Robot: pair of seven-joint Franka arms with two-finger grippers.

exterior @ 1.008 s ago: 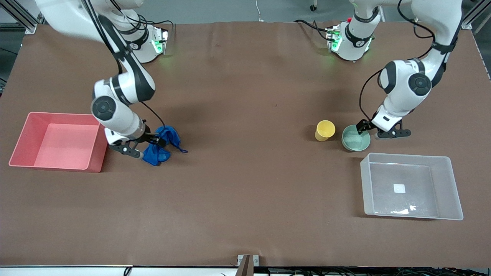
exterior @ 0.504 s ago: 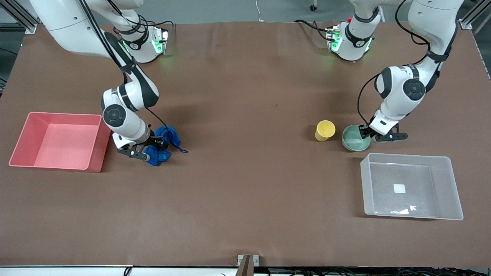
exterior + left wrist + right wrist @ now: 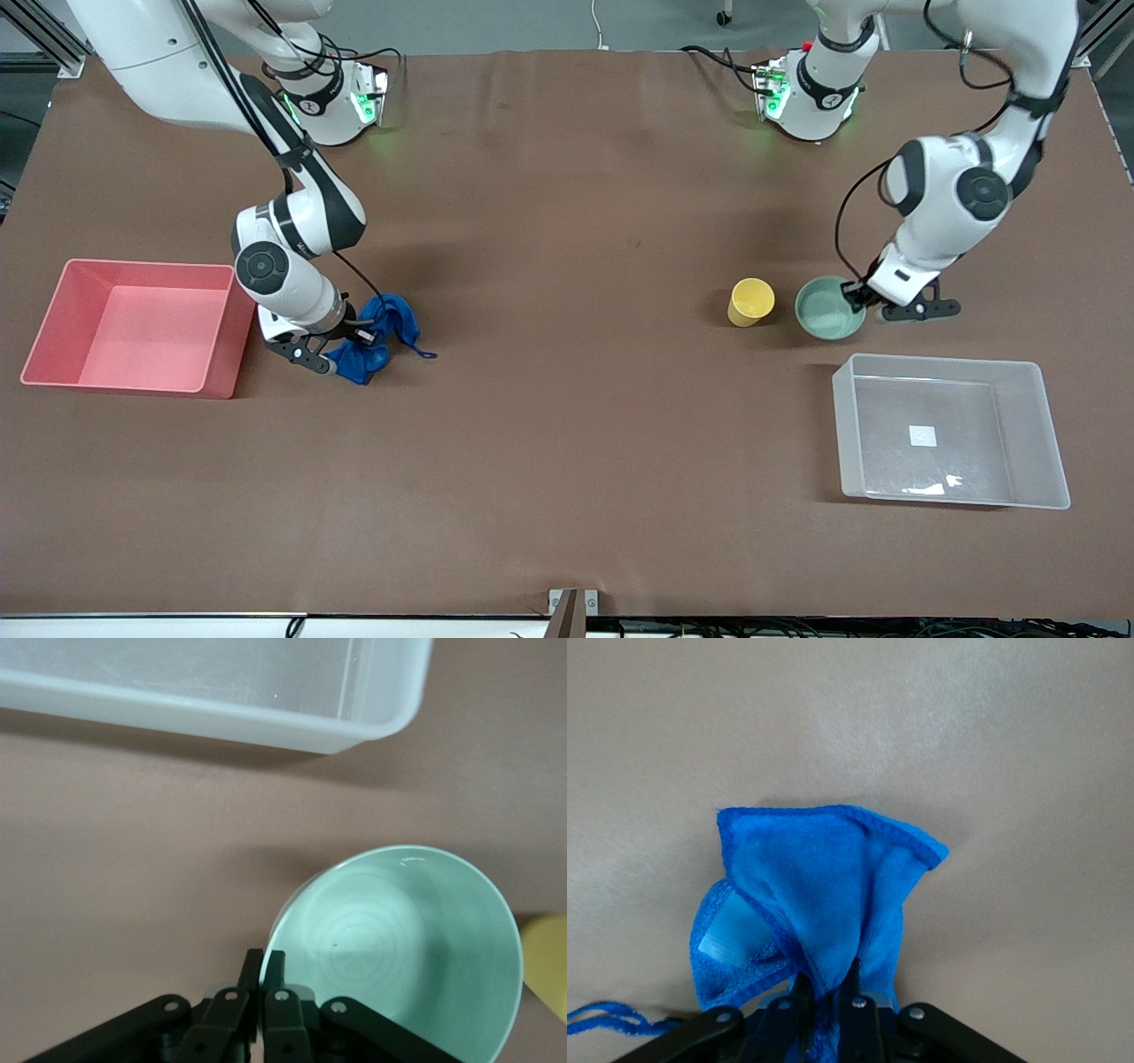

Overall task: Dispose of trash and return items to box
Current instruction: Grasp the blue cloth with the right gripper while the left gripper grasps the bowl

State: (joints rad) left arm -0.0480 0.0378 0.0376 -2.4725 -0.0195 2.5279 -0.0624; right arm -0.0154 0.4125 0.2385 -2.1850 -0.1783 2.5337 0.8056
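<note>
Meanwhile, the rag was pinched in the closed jaws of the right gripper, low at the bench toward the right arm's end, beside the pink bin. In the right wrist view a fold of the rag was seen clamped at the jaws, the rest bunched up in wrinkles. The rim of the bowl was gripped by the left gripper, jaws shut on its wall, as the left wrist view showed. The cup stood upright just beside the bowl. The box lay nearer the front camera than the bowl, holding nothing but its label.
</note>
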